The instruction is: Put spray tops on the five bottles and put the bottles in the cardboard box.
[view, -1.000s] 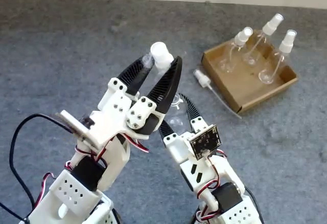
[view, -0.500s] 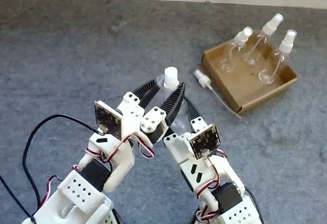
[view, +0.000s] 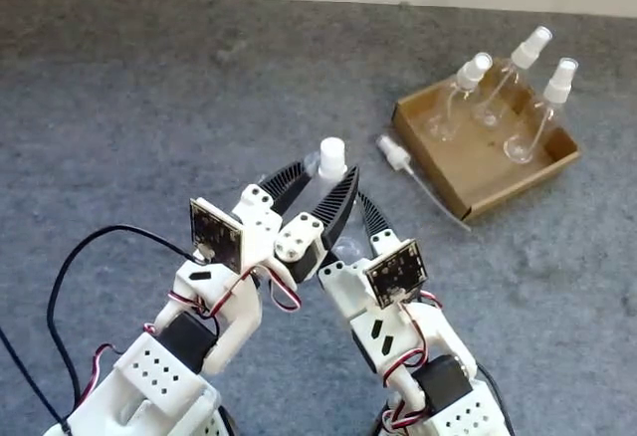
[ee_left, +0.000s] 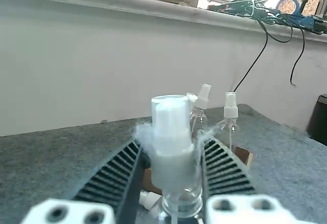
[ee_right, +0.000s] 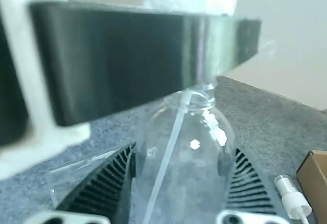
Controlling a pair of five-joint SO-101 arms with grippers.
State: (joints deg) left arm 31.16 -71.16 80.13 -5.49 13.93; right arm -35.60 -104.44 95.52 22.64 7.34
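Note:
My left gripper [view: 328,171] is shut on a white spray top [view: 331,153], which it holds upright. In the left wrist view the spray top [ee_left: 171,137] sits right over the neck of a clear bottle [ee_left: 180,203], its thin tube running down inside. Just below, my right gripper [view: 346,237] is shut on that upright bottle [ee_right: 184,152]. At the right lies the cardboard box [view: 453,182], and three bottles with spray tops [view: 468,83] stand in it. A loose spray top [view: 396,154] with a long tube lies on the carpet beside the box.
Grey carpet covers the table, with open room at the left and back. Both arms crowd the front middle. A clear object [ee_right: 76,178], perhaps another bottle, lies on the carpet beside my right gripper. A pale wall bounds the far edge.
The left gripper has come down and toward the right gripper with the spray top, its wrist turning; the top is now held above the bottle's neck. The right arm has stayed put.

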